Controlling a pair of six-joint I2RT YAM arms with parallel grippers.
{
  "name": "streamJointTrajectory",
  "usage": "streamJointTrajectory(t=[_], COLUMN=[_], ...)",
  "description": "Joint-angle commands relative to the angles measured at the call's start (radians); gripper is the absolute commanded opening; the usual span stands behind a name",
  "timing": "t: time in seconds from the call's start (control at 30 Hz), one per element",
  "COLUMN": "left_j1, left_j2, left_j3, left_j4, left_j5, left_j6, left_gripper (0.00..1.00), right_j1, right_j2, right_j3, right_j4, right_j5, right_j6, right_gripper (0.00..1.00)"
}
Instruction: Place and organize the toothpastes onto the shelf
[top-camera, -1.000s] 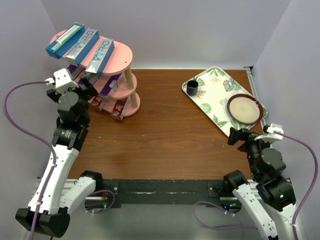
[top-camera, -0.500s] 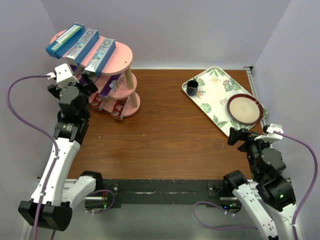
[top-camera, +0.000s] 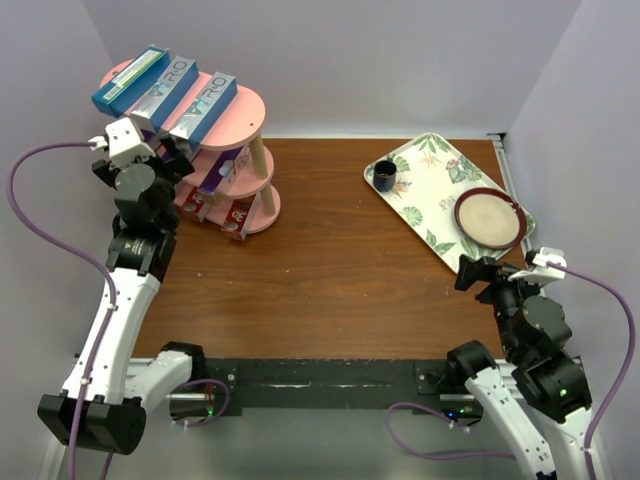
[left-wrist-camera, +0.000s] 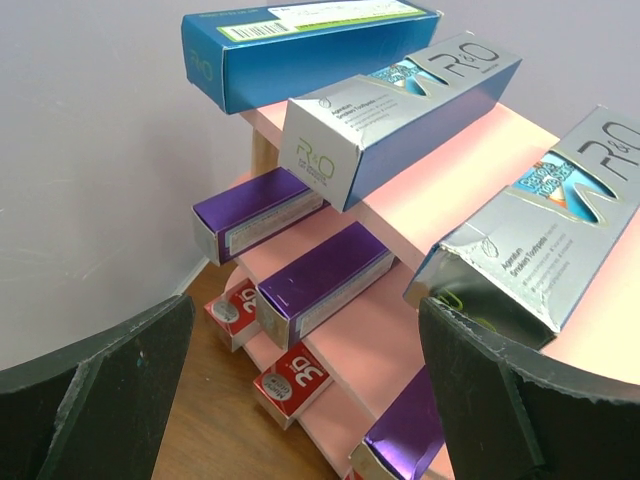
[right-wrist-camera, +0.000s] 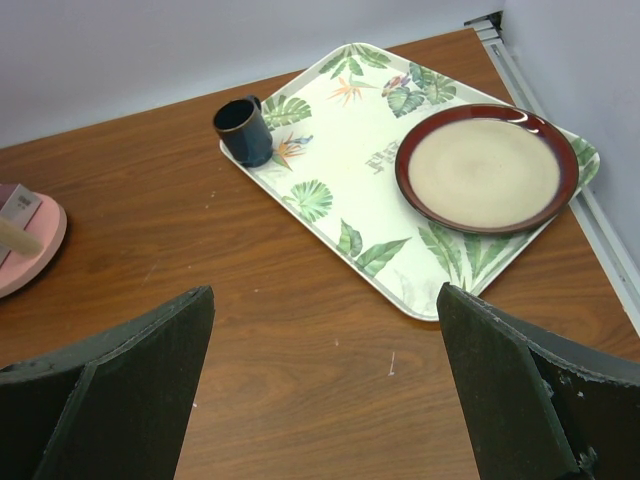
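Note:
The pink shelf (top-camera: 245, 110) stands at the far left of the table. Its top board (left-wrist-camera: 450, 180) carries a blue toothpaste carton (left-wrist-camera: 300, 45) and two silver-blue ones (left-wrist-camera: 400, 110) (left-wrist-camera: 540, 240), all overhanging the near edge. Purple cartons (left-wrist-camera: 325, 275) lie on the middle board and red ones (left-wrist-camera: 292, 380) on the bottom board. My left gripper (top-camera: 178, 165) hangs open just in front of the shelf's left side, holding nothing (left-wrist-camera: 305, 310). My right gripper (right-wrist-camera: 325, 300) stands open over bare wood at the near right, empty.
A leaf-patterned tray (top-camera: 425, 190) lies at the far right with a dark mug (top-camera: 385, 177) and a red-rimmed plate (top-camera: 490, 220) on it. Purple walls close in on the left, back and right. Brown tabletop spans the middle.
My left gripper has moved a little up and back along the shelf's left side. The right arm has stayed put, but the rightmost silver-blue carton has shifted a little back and to the right.

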Motion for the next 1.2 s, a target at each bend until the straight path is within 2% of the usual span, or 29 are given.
streamJointTrajectory(t=[0.0, 0.23, 0.5, 0.77, 0.97, 1.17], left_j1=[0.005, 0.0, -0.128, -0.182, -0.205, -0.214], left_j2=[-0.06, -0.27, -0.51, -0.648, -0.739, -0.849], left_j3=[0.021, -0.058, -0.148, -0.125, -0.185, -0.223], left_j4=[-0.017, -0.133, -0.22, -0.469, -0.529, -0.506], left_j5=[0.051, 0.083, 0.237, 0.204, 0.148, 0.119], left_j6=[-0.019, 0.004, 0.129, 0.143, 0.113, 0.093], left_gripper=[1.0, 1.0, 1.0, 1.0, 1.0, 1.0], right_j1=[-0.004, -0.004, -0.004, -0.004, -0.004, -0.004], right_j2=[-0.005, -0.008, -0.012, -0.012, -0.013, -0.036], right_j3=[-0.005, -0.005, -0.006, -0.005, 0.0, -0.003], right_j4=[0.032, 0.032, 0.041, 0.039, 0.033, 0.03], right_j5=[-0.012, -0.009, 0.003, 0.034, 0.062, 0.074], right_j6=[-0.014, -0.012, -0.016, -0.012, -0.009, -0.002], right_gripper=[0.98, 0.98, 0.98, 0.98, 0.98, 0.98])
